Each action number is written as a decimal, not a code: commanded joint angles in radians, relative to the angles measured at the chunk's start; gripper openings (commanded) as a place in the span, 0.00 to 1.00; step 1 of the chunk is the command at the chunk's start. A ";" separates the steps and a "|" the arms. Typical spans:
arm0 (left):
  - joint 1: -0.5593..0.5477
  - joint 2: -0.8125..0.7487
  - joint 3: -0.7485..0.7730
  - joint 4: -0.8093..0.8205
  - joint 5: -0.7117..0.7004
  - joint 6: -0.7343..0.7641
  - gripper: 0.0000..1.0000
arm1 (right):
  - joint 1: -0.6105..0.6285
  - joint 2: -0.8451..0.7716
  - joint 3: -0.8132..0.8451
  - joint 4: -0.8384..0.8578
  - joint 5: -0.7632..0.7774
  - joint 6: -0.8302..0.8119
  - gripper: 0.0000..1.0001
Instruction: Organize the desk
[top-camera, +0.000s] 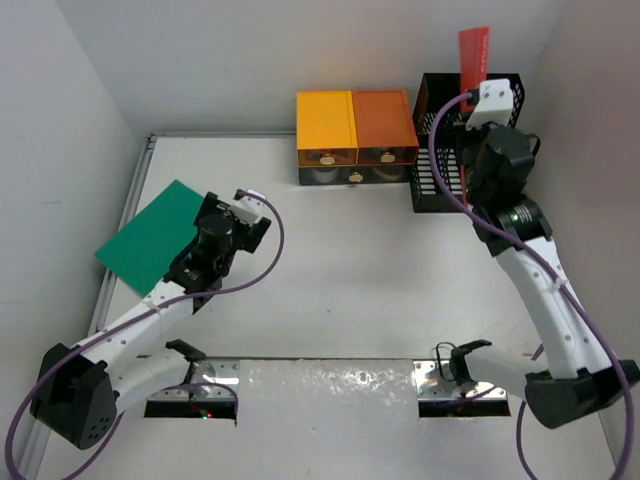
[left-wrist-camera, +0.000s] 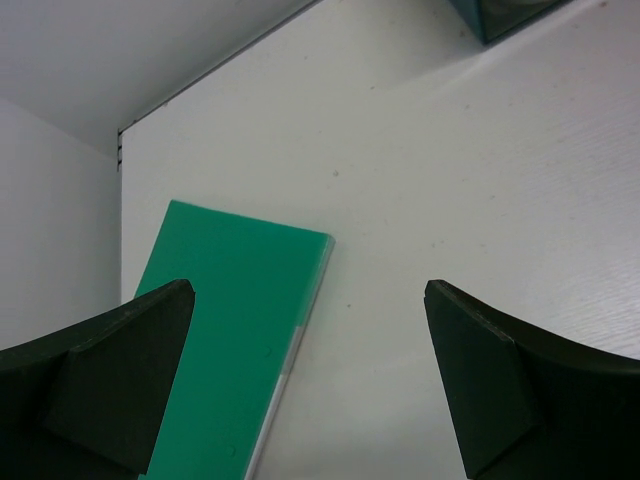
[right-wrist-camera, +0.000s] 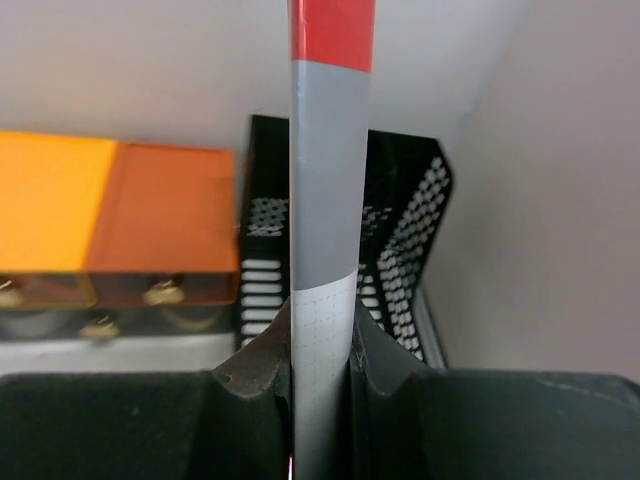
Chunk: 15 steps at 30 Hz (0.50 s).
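The white desk holds a green notebook lying flat at the left edge, also seen in the left wrist view. My left gripper is open and empty just right of it, well above the desk; the notebook's right edge lies beyond the jaws, down on the desk. My right gripper is shut on a thin red, grey and white book, held upright edge-on over the black mesh file rack. In the right wrist view the fingers clamp the book.
An orange-and-yellow drawer unit stands at the back, left of the rack; both show in the right wrist view, the drawers and the rack. A metal rail and walls border the desk. A shiny strip lies at the near edge.
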<state>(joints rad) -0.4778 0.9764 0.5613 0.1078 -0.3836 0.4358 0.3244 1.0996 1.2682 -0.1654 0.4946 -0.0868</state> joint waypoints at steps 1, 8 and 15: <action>0.045 0.015 0.031 0.018 0.000 -0.022 1.00 | -0.103 0.063 0.066 0.193 -0.036 -0.051 0.00; 0.068 0.073 0.034 0.026 -0.008 -0.017 1.00 | -0.225 0.169 0.095 0.323 -0.204 0.047 0.00; 0.088 0.108 0.040 0.041 -0.029 -0.003 1.00 | -0.245 0.194 0.123 0.308 -0.307 0.065 0.00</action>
<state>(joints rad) -0.4076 1.0813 0.5617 0.1078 -0.3943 0.4362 0.0845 1.3258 1.3338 0.0227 0.2676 -0.0414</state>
